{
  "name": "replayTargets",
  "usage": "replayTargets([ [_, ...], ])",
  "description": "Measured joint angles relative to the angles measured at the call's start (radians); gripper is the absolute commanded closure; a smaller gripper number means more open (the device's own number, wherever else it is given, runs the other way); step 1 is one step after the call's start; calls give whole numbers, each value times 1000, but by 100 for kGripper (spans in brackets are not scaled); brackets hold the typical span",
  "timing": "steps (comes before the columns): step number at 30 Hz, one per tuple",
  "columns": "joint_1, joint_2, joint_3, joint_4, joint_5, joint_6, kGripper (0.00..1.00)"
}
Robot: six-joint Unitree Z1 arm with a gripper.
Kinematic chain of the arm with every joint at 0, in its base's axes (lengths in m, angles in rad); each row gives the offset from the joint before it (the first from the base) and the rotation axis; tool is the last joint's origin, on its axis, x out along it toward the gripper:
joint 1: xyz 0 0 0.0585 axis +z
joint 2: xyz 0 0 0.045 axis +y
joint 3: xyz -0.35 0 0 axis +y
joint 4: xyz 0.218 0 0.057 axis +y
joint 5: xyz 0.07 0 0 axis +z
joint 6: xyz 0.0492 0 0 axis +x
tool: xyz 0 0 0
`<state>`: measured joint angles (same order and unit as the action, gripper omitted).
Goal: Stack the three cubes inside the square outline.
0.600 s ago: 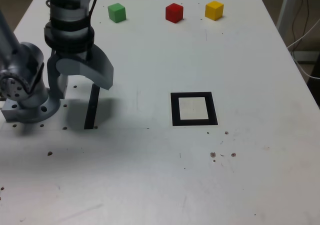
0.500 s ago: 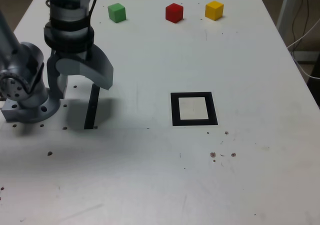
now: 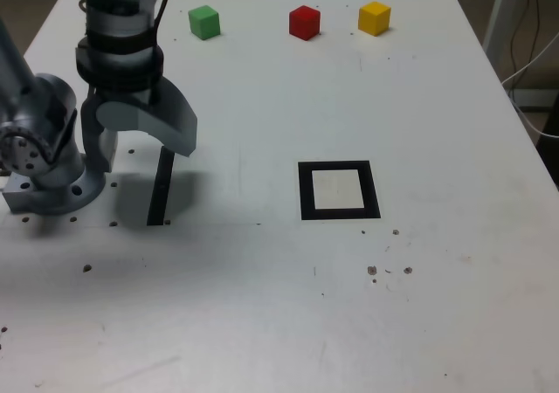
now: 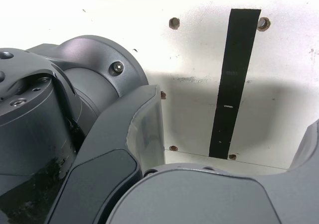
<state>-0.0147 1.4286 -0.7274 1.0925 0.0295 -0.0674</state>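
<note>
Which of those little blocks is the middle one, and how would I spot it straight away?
Look at the far edge of the white table, where three small cubes sit in a row. The red cube is between the green cube and the yellow cube, nearer the yellow; it is the only red thing there.

Three cubes [image 3: 304,22] sit in a row along the top of the exterior view, well apart on the tabletop [image 3: 262,306]. The square outline [image 3: 339,190] lies right of centre. At the exterior view's left, the tool [image 3: 140,144] hangs above a strip [image 3: 160,188], beside the arm's base [image 3: 48,179].

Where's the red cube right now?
In the exterior view, the red cube sits at the table's far edge, between the green cube and the yellow cube.
</note>
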Motion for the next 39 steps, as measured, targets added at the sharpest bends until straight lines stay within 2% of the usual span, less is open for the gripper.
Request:
replayTargets([
  [7,0,4,-25,13,-3,2,0],
  [18,44,37,-125,55,24,59,0],
  [29,198,141,-239,60,59,172,0],
  [39,390,258,-371,60,97,301,0],
])
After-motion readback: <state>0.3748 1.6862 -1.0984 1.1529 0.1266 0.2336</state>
